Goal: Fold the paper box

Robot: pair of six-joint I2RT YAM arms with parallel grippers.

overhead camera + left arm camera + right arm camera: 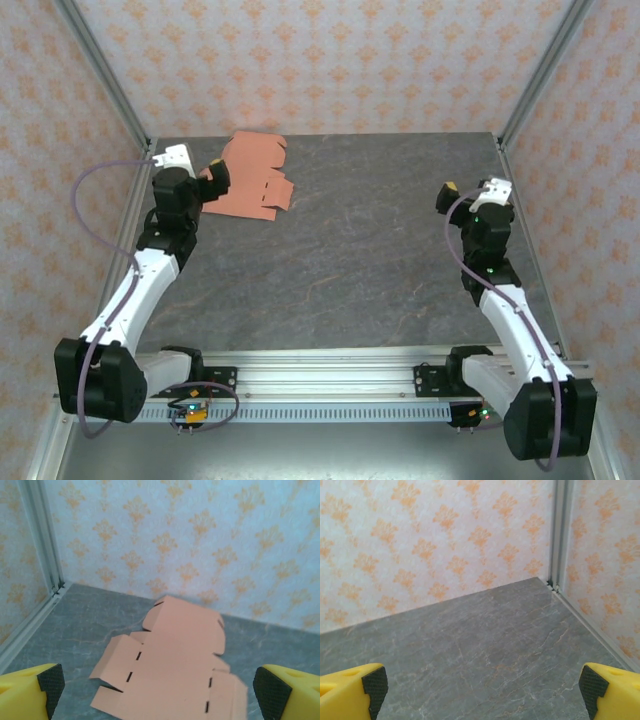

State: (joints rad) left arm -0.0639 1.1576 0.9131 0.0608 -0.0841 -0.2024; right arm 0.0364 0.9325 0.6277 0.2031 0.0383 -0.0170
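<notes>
The paper box [256,176] is a flat salmon-orange die-cut sheet with flaps and slots, lying on the grey table at the back left. My left gripper [213,178] hovers at the sheet's left edge, open. In the left wrist view the sheet [175,655] lies just ahead, between the spread yellow fingers [30,690], with one left flap lifted slightly; nothing is gripped by the left gripper [160,692]. My right gripper [447,197] is at the right side of the table, far from the sheet. It stands open [482,687] over bare table, fingertips [375,682] wide apart.
Patterned walls enclose the table at the back and both sides, with aluminium posts in the back corners [148,135] [559,535]. A metal rail [330,375] runs along the near edge between the arm bases. The grey table surface [360,250] stretches between the two arms.
</notes>
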